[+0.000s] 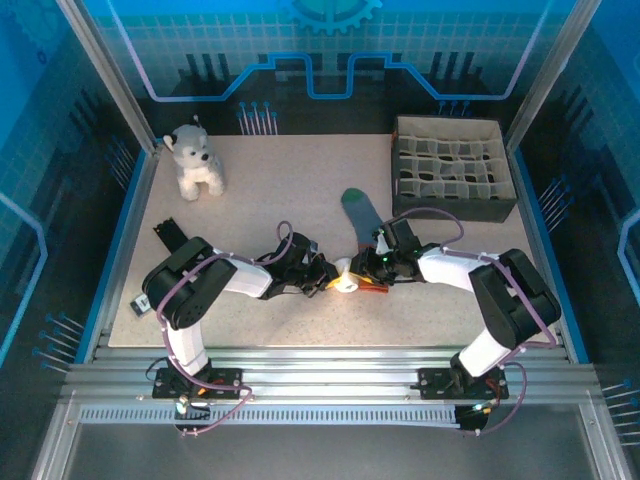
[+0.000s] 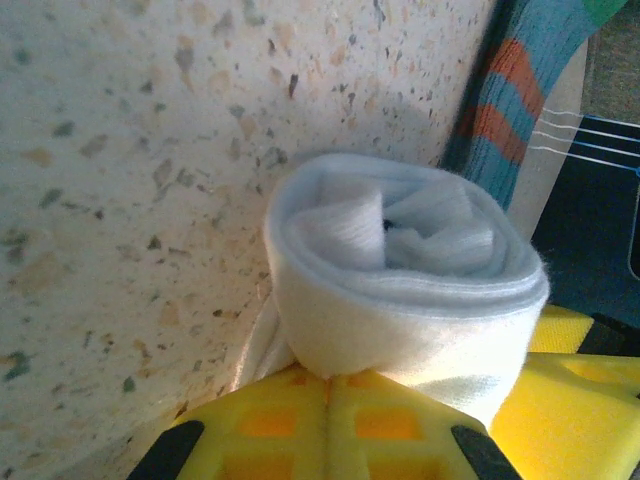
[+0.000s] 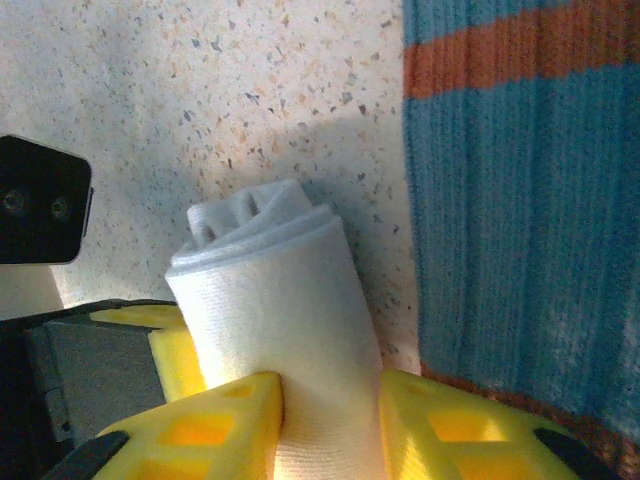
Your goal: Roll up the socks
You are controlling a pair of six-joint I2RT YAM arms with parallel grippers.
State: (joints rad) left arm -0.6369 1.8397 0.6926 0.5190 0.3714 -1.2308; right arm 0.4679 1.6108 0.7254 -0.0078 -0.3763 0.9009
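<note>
The white sock point(image 1: 345, 279) is rolled into a tight cylinder at the middle of the table, between the two grippers. My left gripper point(image 2: 330, 385) is shut, its yellow fingertips pressed together and pinching a fold of fabric at the base of the white roll point(image 2: 400, 290). My right gripper point(image 3: 330, 425) is part open around the same roll point(image 3: 275, 300), one yellow finger on each side of it. The teal sock point(image 1: 358, 212) lies flat just behind and right of the roll, and its orange bands show in both the left wrist view point(image 2: 510, 100) and the right wrist view point(image 3: 520, 200).
A white-grey plush dog point(image 1: 195, 160) sits at the back left. A dark box with a divider grid point(image 1: 452, 168) stands at the back right. A small dark object point(image 1: 143, 303) lies at the table's left edge near the left arm's base.
</note>
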